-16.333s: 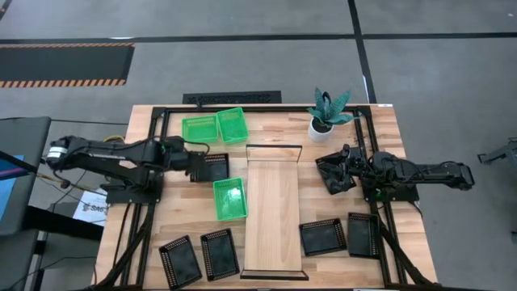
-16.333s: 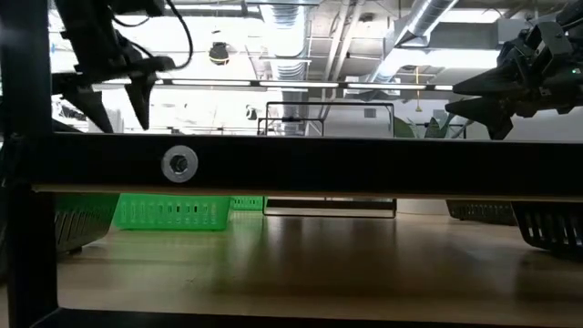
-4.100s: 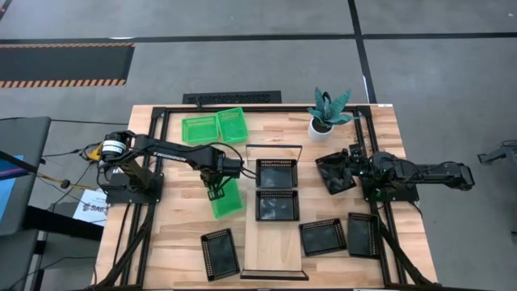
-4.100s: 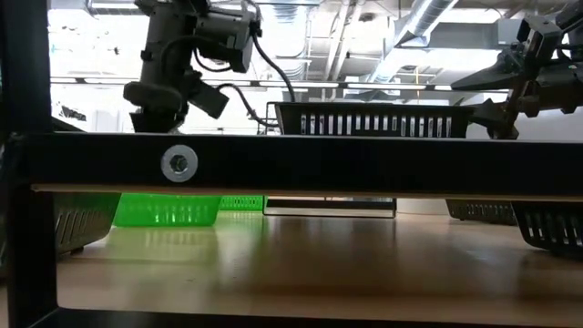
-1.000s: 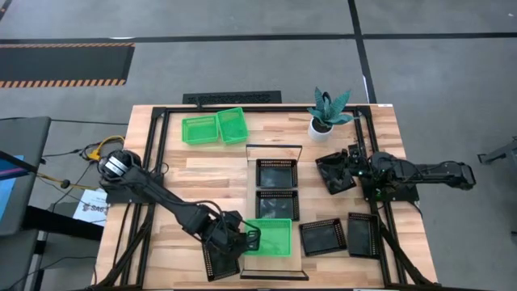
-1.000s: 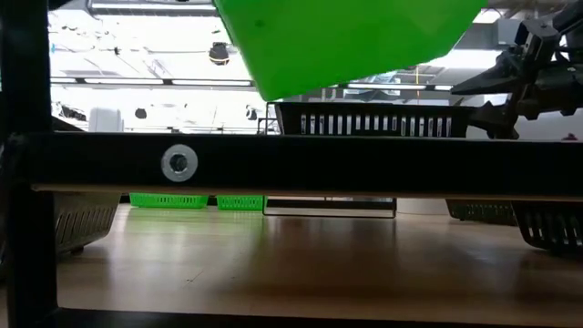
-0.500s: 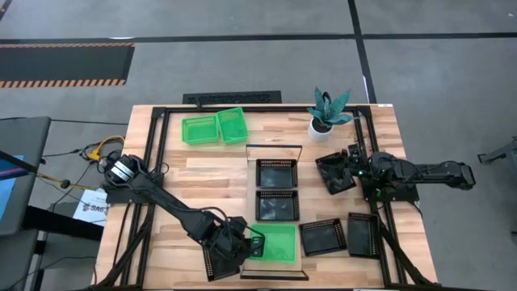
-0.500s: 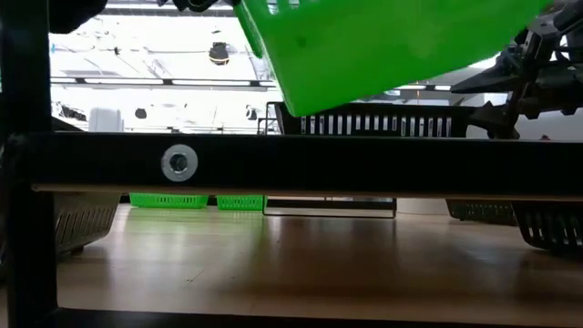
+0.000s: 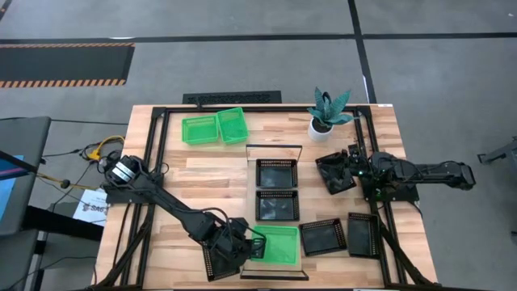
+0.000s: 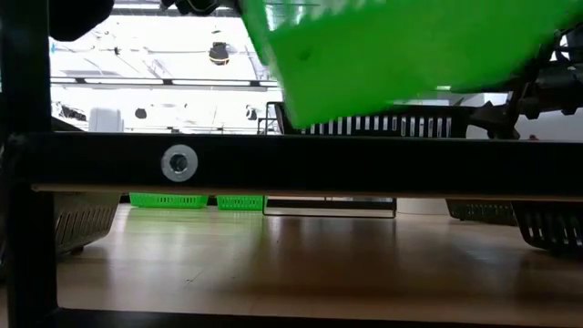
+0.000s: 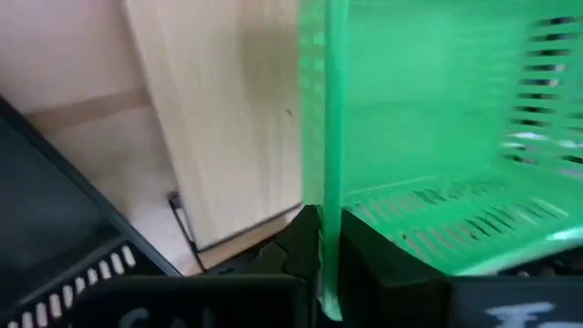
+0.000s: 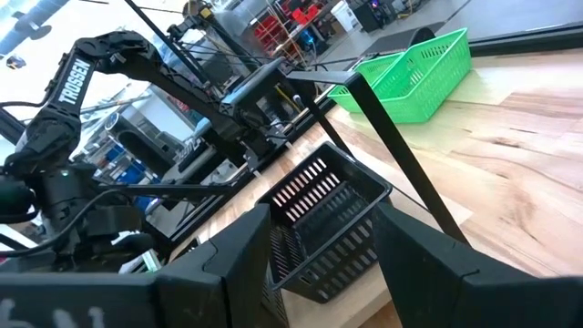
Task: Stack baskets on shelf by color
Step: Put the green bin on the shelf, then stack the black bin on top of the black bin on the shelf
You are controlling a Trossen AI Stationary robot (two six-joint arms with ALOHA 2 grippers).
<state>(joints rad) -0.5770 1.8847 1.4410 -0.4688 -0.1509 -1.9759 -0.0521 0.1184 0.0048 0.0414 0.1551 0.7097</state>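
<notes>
Since a moment ago your left gripper (image 9: 252, 245) has carried the green basket (image 9: 279, 243) lower and further onto the near end of the shelf (image 9: 273, 269), just beside the two black baskets (image 9: 277, 190) already lying there. Its fingers pinch the basket's side wall between them; the basket hangs tilted. If you let go now, I think it may land crooked or slide off the shelf edge, because only one wall is held. Your right gripper (image 9: 342, 172) waits with fingers apart over another black basket (image 12: 321, 223).
</notes>
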